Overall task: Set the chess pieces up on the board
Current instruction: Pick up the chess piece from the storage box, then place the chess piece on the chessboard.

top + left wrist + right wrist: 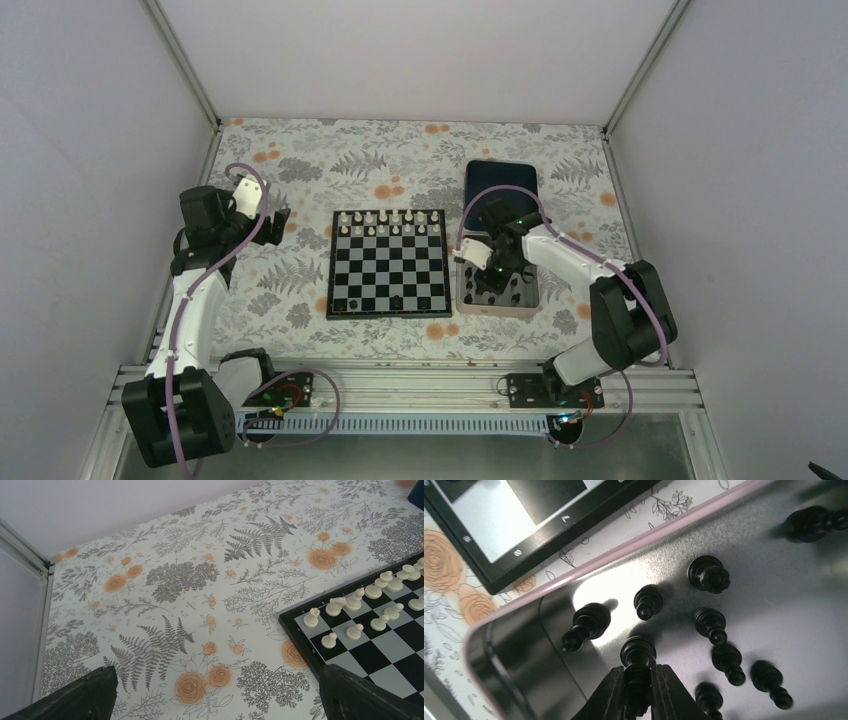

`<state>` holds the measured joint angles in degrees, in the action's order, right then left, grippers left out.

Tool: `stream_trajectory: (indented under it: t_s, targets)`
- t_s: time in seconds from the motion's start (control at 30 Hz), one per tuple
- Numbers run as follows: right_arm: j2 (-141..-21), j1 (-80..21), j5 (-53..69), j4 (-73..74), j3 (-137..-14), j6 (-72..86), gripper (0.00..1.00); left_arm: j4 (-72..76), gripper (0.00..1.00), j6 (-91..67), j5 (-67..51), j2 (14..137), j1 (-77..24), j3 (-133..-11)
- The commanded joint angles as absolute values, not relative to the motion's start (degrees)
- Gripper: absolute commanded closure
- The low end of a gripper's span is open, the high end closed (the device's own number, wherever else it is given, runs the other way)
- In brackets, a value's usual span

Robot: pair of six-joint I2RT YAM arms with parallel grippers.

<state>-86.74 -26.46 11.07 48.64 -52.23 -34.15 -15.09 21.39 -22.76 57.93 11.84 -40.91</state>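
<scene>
right fingers (610,697) clench 1 black piece (638,655) between them, over the tray (784,610); left fingers (75,697) released, empty. the narrow pinch may let it twist out on lifting, or bump neighbours (710,625) just right.

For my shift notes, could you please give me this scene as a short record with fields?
left pincer: open, over the flowered cloth, left of the board
right pincer: closed around a black piece in the silver tray
board: white pieces on the two far rows; a few black figures on the near row
silver tray: right of the board, with several loose black pieces
</scene>
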Motion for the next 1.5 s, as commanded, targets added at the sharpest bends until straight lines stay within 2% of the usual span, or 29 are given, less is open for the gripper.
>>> stream_trajectory:
  t_s: [0.0,0.23,0.63,0.97,1.47]
  targets:
    - [-82.8,-27.7,11.1,53.6,-58.3,-32.9,0.92,-14.7,0.00,20.9,-23.6,56.9,12.1,-40.6]
    - [-84.4,-37.5,6.3,63.3,-74.8,-30.9,0.91,-14.7,0.00,20.8,-23.8,57.1,12.1,-40.9]
    - [-104.0,-54.2,7.6,66.4,-94.2,-32.2,0.91,-14.7,0.00,20.7,-23.0,57.0,12.1,-40.9]
    - [-115.0,-59.6,8.7,64.6,-98.8,-35.3,0.91,-14.8,0.00,20.8,-22.3,56.3,12.1,-40.4]
    - [-119.5,-61.2,10.5,61.5,-97.1,-36.0,0.91,-14.0,0.00,20.7,-22.6,57.2,12.2,-40.3]
